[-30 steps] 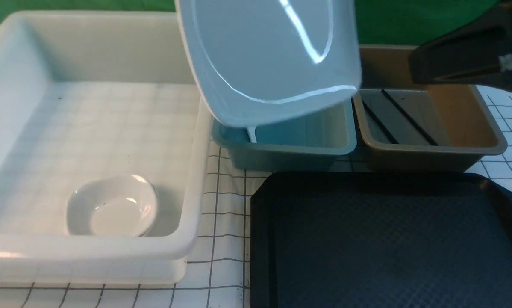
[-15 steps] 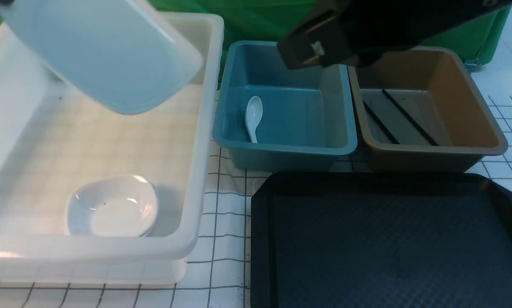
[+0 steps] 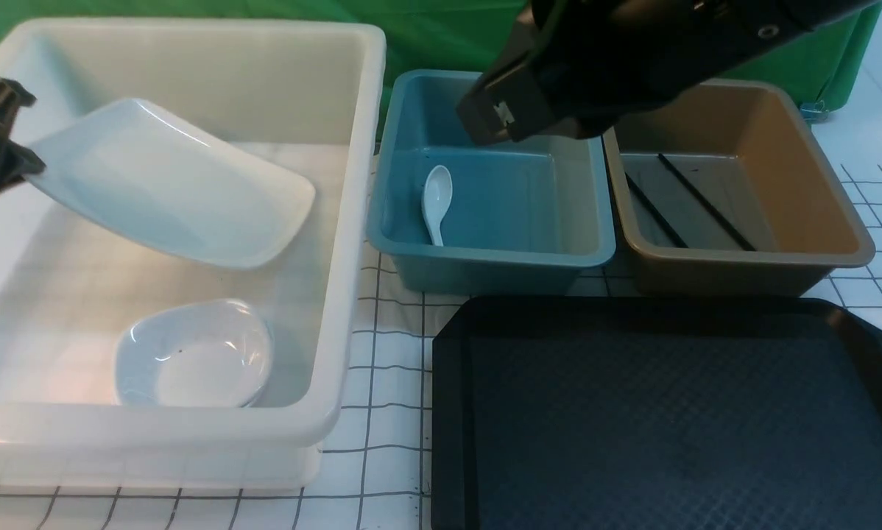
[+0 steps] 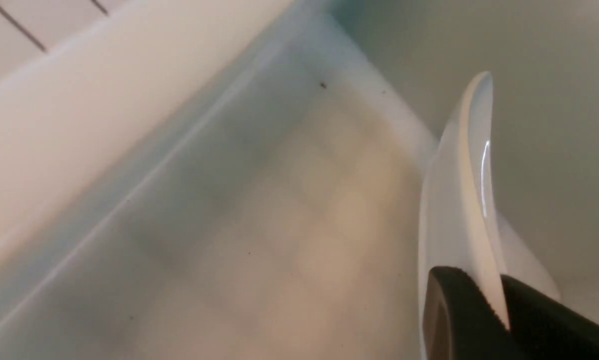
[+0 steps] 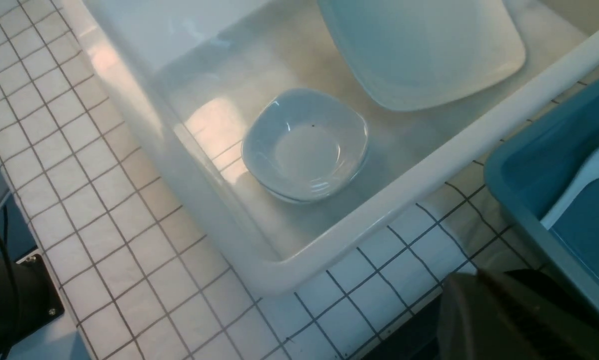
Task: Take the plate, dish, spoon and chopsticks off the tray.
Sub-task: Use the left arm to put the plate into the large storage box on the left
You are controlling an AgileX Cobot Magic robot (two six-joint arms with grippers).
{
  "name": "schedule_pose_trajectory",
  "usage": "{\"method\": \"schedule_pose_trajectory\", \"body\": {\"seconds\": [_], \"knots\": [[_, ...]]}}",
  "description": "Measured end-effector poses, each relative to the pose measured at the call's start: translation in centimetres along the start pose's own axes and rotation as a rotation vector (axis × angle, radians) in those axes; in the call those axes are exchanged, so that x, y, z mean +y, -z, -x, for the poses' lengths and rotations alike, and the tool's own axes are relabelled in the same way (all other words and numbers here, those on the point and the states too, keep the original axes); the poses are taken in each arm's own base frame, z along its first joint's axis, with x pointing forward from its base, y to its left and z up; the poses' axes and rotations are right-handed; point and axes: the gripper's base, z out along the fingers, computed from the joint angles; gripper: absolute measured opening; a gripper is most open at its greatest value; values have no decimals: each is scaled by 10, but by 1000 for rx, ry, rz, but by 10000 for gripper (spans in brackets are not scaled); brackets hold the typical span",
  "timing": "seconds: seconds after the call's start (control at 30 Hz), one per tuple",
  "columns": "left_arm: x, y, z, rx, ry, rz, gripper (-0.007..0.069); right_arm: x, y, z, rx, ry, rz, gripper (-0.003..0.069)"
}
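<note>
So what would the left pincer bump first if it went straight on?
Holding the plate, the left pincer would probably reach the white bin floor first; depth is hard to judge.

A green cloth (image 3: 426, 44) hangs behind a white tabletop (image 3: 389, 368) ruled with a dark grid.

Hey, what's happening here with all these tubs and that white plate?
A two-armed robot is clearing tableware off the black tray. Its left gripper is clamped on the edge of the big white plate, holding it tilted inside the white tub, not yet let go. A small dish already lies in that tub, the spoon in the blue tub, the chopsticks in the brown tub. The right gripper hangs shut over the blue tub.
</note>
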Motion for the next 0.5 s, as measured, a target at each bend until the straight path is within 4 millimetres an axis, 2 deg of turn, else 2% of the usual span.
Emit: {"method": "schedule_pose_trajectory", "body": {"seconds": [0.1, 0.2, 0.23, 0.27, 0.3, 0.37, 0.4, 0.47, 0.5], "knots": [[2, -5, -4, 27, 9, 2, 57, 0, -2, 0, 3, -10, 0, 6], [3, -6, -7, 60, -6, 3, 169, 0, -1, 0, 3, -30, 4, 5], [3, -6, -7, 60, -8, 4, 176, 0, -1, 0, 3, -30, 4, 6], [3, -6, -9, 84, -28, 4, 244, 0, -1, 0, 7, -31, 7, 6], [3, -6, -9, 87, -33, 6, 262, 0, -1, 0, 7, -31, 7, 6], [3, -4, -12, 116, -65, 10, 375, 0, -1, -1, 15, -32, 9, 6], [3, -4, -12, 121, -64, 10, 383, 1, -1, -1, 16, -32, 9, 6], [2, -1, -13, 140, -80, 10, 470, 1, -1, -2, 24, -33, 11, 6], [2, 0, -13, 144, -89, 11, 488, 1, -1, -2, 23, -38, 12, 6]]}}
